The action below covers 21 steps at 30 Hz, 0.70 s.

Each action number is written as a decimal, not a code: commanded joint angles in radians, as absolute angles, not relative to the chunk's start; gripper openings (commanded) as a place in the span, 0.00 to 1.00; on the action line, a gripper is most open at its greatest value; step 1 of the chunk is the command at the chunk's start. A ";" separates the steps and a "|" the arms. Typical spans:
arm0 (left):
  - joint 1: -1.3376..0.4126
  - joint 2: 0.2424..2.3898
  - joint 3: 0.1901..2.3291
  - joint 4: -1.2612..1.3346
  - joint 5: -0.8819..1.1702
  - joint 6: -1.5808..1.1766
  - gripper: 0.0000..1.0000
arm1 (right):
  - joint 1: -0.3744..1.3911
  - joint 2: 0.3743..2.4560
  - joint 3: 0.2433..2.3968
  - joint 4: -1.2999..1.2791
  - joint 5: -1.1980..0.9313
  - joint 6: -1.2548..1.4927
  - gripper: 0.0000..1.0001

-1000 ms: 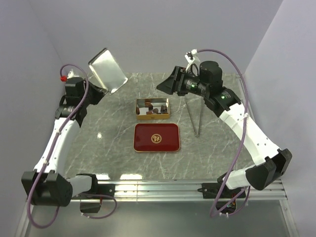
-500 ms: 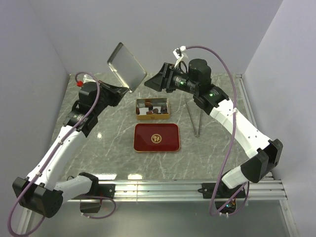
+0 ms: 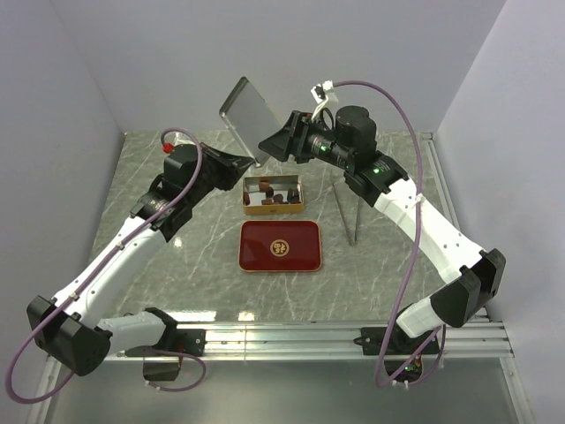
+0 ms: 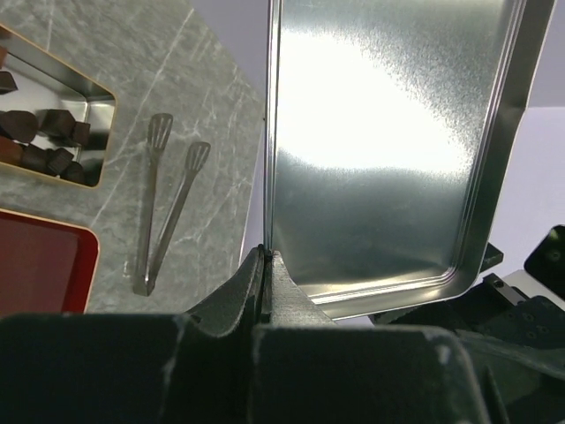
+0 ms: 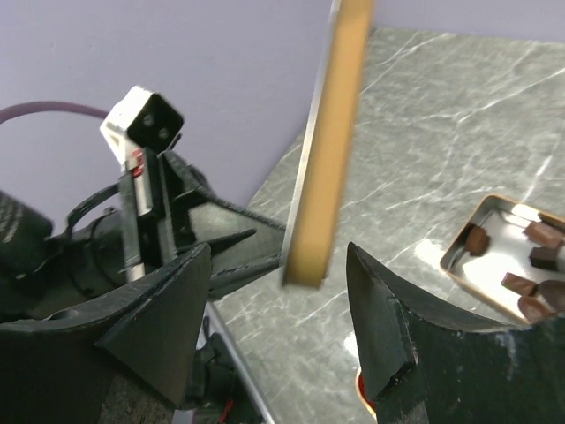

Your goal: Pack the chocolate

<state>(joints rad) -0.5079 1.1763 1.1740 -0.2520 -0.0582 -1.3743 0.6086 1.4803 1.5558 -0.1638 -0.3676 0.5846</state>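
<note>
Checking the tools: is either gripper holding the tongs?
No, the tongs lie flat on the table, untouched.

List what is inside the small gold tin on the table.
The gold tin holds several dark brown chocolate pieces, mostly toward its near side, and part of its shiny floor shows bare. Whether anything lies beneath the pieces cannot be seen, since they cover it.

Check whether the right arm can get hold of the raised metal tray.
Probably yes. The right gripper stands open with the metal tray edge-on between its fingers, and nothing else is in the gap. The left gripper is shut on another part of the rim.
</note>
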 commanded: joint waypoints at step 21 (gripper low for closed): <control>-0.520 1.177 1.192 -0.133 0.109 -1.393 0.23 | 0.634 1.473 1.554 -0.057 -0.153 0.459 0.11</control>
